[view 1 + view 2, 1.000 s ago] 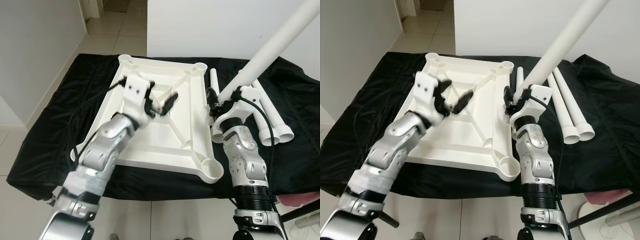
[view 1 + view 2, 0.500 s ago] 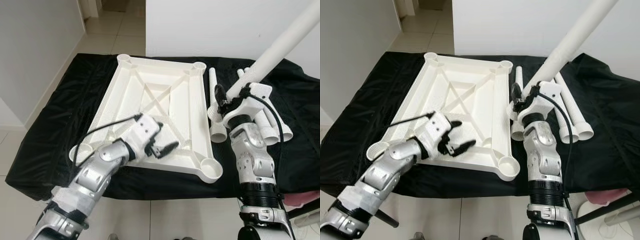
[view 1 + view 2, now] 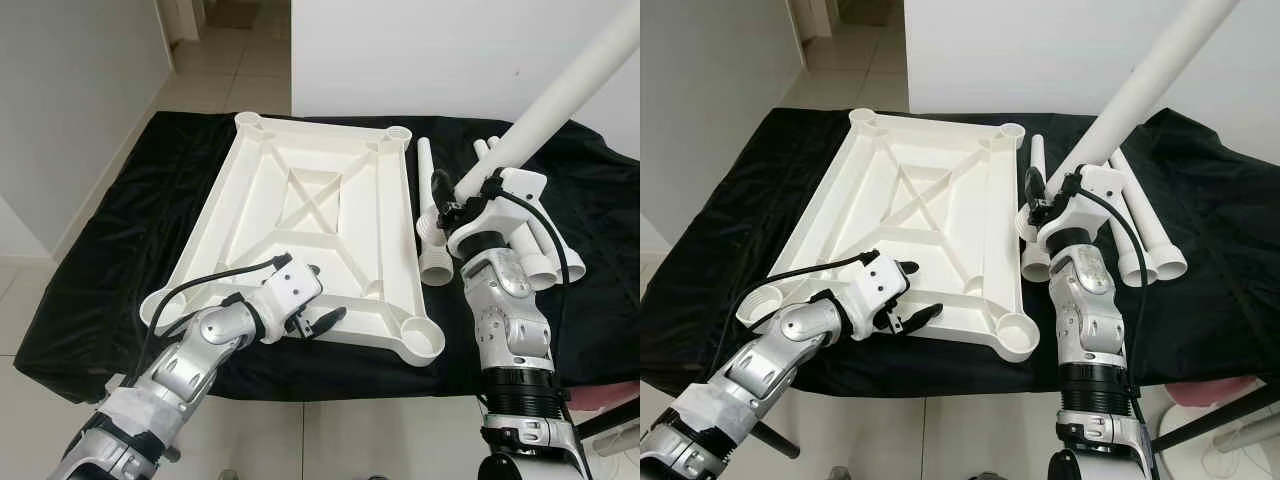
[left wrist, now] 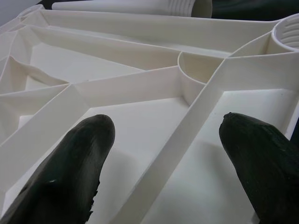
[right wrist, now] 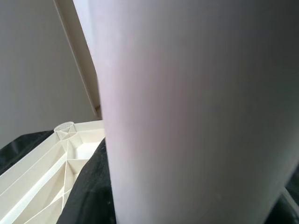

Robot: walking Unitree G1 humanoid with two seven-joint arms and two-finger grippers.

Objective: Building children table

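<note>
black fingers (image 4: 70, 163) spread, white tabletop ribs (image 4: 154, 84)

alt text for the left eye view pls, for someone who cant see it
An upturned white plastic tabletop lies on a black-draped table. The left end effector, fingers open, sits over its near edge, while the right end effector holds a white table leg raised at a slant. More white legs lie beside the tabletop.

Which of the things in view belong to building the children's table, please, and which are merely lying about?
Part of the job:
- white ribbed plastic tabletop, lying upside down
- long white plastic leg tube, held up by the right claw
- spare white leg tubes on the cloth
- left claw, open over the tabletop's near edge

Lying about:
- black cloth underneath
- pink object, near right corner
</note>
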